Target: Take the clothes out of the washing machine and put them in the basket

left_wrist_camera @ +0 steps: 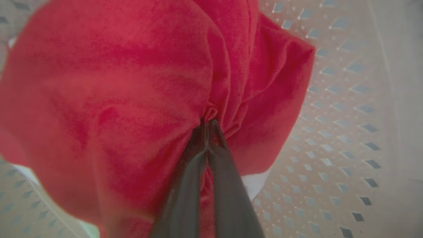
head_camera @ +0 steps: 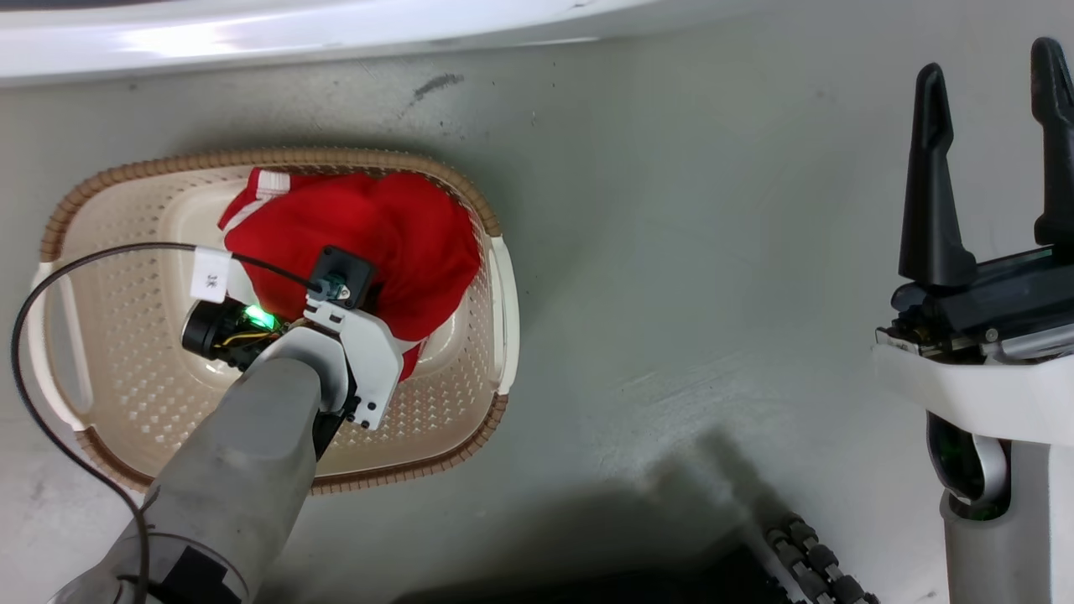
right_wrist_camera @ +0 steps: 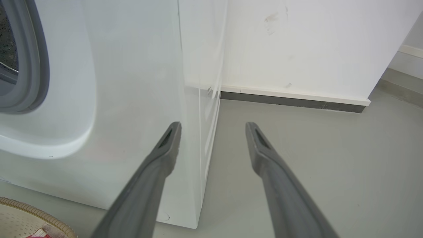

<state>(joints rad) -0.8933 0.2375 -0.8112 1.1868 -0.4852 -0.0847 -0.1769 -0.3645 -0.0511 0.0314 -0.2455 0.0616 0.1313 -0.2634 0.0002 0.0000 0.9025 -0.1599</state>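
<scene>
1. washing machine (right_wrist_camera: 132, 82): white, standing just beyond the far rim of the basket (head_camera: 277, 157); so little of its drum shows that you cannot tell whether anything is left inside. 2. floor (head_camera: 671, 252): grey, running out from the basket on the robot's right. 3. basket: cream, perforated, brown-trimmed, upright on the floor. 4. left forearm (head_camera: 243, 470): reaching down over the basket's near rim, its dark cable (head_camera: 134, 246) looping out past the basket's left handle. 5. red clothes (head_camera: 403, 226): a soft heap inside the basket, toward its far right corner, with white stripes at one edge; you cannot tell whether it is one garment or two. 6. right jaws: wide apart, holding nothing, well away from the basket on the robot's right. 7. left jaws: pressed together on a pinched fold of the red fabric, inside the basket. Handling, as judged: this reads as the release. Part the left jaws fully while they are low within the basket's walls, so the cloth drops inside. Then lift straight up, and watch that the pinched fold does not cling to a tip and ride out over the rim. Mind the cable near the handle as you withdraw.
</scene>
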